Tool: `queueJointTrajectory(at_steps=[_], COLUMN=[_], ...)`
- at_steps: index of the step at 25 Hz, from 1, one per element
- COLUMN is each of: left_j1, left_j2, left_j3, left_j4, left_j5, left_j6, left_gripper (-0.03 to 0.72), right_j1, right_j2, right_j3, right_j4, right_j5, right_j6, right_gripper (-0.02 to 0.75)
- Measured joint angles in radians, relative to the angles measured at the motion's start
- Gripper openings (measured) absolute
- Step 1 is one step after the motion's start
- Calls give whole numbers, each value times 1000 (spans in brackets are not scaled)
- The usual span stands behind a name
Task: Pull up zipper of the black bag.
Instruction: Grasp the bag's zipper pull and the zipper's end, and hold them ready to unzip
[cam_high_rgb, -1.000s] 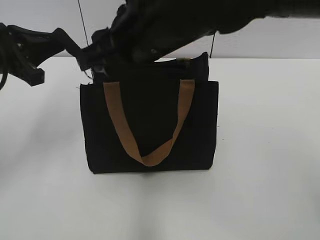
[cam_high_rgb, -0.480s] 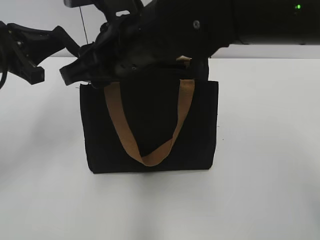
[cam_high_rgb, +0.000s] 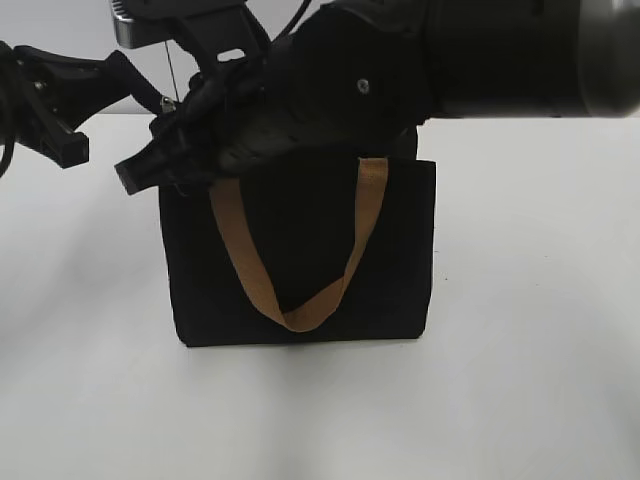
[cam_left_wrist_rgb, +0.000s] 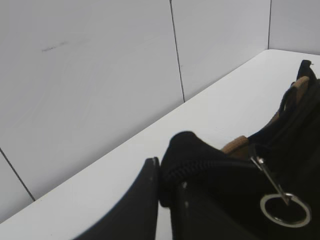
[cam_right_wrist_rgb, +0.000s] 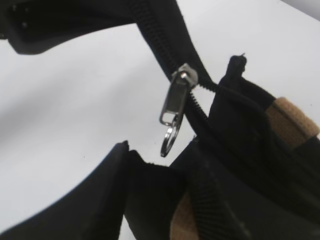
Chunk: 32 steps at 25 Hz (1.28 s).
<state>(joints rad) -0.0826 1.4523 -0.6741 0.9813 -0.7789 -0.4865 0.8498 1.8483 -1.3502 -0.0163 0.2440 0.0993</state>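
Closest to us in the right wrist view, the zipper hangs loose from its slider, the silvery tab and ring dangling free at the end of the zip line. The right gripper sits around that spot with its dark fingers apart, one above and one below, and nothing between them touches the tab: released, not yet grasping.

In the left wrist view, the left gripper is clenched on a fold of black fabric at the corner of the black bag, with the ring of the pull hanging just beside it.

Step back to the exterior view: the black bag stands upright on the white table, tan handle drooping down its front. The right arm reaches across the top edge to the bag's left corner, near the left gripper.

My read on doing this well: the left should hold that corner taut so the zip line stays straight. The right needs to close squarely on the flat tab, not the thin ring, which would likely swivel and slip. Then pull along the line of the teeth rather than upward, or the bag may tip.
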Motion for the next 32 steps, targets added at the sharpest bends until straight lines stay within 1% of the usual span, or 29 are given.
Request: queueJointTrajectory(at_steps=[4,8,12,16,20,27,30,32], left_j1=[0,0,0,0,0,0,0,0], left_j2=[0,0,0,0,0,0,0,0], left_j3=[0,0,0,0,0,0,0,0], left_j4=[0,0,0,0,0,0,0,0], left_j5=[-5,-26,-39,-43,-45,-47,-49,-50], left_j6=[0,0,0,0,0,0,0,0], left_gripper=[22,22,22,22,22,22,22,22], right_j1=[0,-6,-12,-34,-45,-45,-45,-45], right_j2=[5,5,8,33,42,42,42,42], right_j3=[0,0,0,0,0,0,0,0], right_j4=[24,98,121,157,187,245,248,248], right_j5=[-46,-66,-78,-86,-125,-168,-168,-165], right_j6=[1,5,11,78,132,144,144,144], right_gripper=[301,300,300,300,298,266,214,131])
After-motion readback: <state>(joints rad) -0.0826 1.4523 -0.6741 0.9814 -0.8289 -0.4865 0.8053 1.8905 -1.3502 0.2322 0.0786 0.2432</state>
